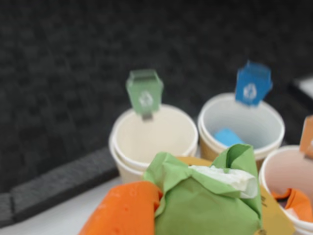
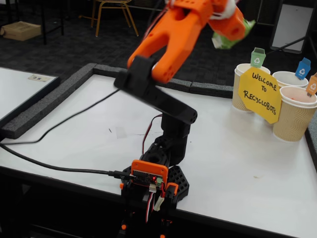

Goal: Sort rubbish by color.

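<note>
My gripper [image 1: 161, 215] is shut on the green crumpled lump [image 1: 210, 200], which fills the bottom of the wrist view; one orange finger [image 1: 122, 210] shows at its left. In the fixed view the gripper [image 2: 230, 27] is raised high, left of and above the cups, with the green lump [image 2: 221, 40] poking out of it. The cup with the green tag [image 1: 151, 137] looks empty. A blue lump [image 1: 227, 136] lies in the blue-tagged cup [image 1: 244, 117]. An orange lump [image 1: 296, 200] lies in the orange-tagged cup [image 1: 283, 166].
Three ribbed paper cups stand at the table's right edge [image 2: 245, 74], [image 2: 287, 78], [image 2: 294, 119], with a yellow octagonal sign [image 2: 260, 94] in front. A dark foam border [image 2: 49, 104] rims the white table. The arm's base [image 2: 153, 183] sits at the front edge, with a cable [image 2: 59, 166] to the left.
</note>
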Robot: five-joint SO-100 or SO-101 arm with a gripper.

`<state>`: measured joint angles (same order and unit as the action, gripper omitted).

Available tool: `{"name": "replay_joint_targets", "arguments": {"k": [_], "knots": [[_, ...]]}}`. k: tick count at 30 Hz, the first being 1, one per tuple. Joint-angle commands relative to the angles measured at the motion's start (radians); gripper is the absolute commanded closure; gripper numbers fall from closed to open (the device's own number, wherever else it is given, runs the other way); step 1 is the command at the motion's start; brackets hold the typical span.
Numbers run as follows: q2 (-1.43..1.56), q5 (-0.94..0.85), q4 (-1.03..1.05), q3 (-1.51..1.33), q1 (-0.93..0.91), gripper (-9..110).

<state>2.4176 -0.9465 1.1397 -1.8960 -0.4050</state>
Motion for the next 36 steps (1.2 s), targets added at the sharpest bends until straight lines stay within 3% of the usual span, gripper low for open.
{"name": "replay_joint_targets", "arguments": {"k": [1,21,28,36], "knots": [[-0.155,0.005,-0.098,0.215,-0.032,100],[-0.868,-0.565,-0.311,0.813,-0.017,101],[-0.983,-0.647,-0.451,0.853,0.012,101],[-1.003,-0.657,-0.439,0.839,0.055,101]]}}
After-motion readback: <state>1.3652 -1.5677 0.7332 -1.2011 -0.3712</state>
